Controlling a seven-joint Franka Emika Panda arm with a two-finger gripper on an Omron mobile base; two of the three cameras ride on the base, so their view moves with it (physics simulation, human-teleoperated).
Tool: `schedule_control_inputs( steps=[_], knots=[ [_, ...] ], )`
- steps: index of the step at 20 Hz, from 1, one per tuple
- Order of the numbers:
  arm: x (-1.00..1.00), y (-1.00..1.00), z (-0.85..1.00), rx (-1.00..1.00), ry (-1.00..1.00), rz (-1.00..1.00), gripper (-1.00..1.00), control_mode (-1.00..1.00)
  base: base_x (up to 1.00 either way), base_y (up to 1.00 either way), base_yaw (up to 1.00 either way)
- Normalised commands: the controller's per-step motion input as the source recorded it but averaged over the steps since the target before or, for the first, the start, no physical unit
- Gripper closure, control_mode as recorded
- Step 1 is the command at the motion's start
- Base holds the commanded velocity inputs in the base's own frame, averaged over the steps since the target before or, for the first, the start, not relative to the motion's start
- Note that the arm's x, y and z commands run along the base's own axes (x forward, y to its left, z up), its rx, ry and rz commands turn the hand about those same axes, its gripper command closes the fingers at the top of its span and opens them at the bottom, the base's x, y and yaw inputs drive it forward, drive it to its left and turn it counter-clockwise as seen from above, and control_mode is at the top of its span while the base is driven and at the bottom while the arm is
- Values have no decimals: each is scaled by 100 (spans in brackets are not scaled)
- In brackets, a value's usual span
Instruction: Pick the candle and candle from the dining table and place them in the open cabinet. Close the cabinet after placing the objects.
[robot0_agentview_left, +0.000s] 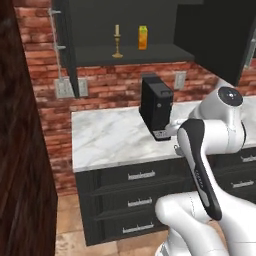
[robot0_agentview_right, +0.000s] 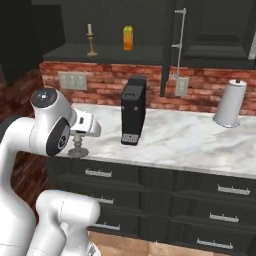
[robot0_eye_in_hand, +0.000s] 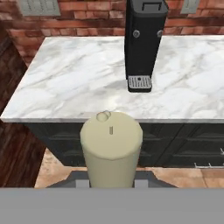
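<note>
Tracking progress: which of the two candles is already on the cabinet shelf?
The brass-gold-holder candle, beside the orange carton. The grey-holder candle is in the gripper.

A black coffee machine (robot0_agentview_right: 133, 111) and paper towel roll (robot0_agentview_right: 230, 103) stand on the marble worktop (robot0_agentview_right: 190, 140).

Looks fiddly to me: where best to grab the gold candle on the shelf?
Probably grip the gold candle by its cream stick, above the flared holder, coming level from the open front of the shelf. It stands upright and slim, and the orange carton stands apart, leaving room on both sides.
</note>
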Motion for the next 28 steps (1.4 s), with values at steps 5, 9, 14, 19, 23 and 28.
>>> schedule_control_inputs(
  steps=[5,9,14,19,23,28],
  knots=[
    [0,0,0,0,0,0,100,100,64,0,-8],
    [0,0,0,0,0,0,100,100,68,8,-8],
    [0,0,0,0,0,0,100,100,43,15,-5],
    [0,0,0,0,0,0,100,100,11,13,-1],
    [0,0,0,0,0,0,100,100,14,25,0],
    [0,0,0,0,0,0,100,100,25,33,0]
  ],
)
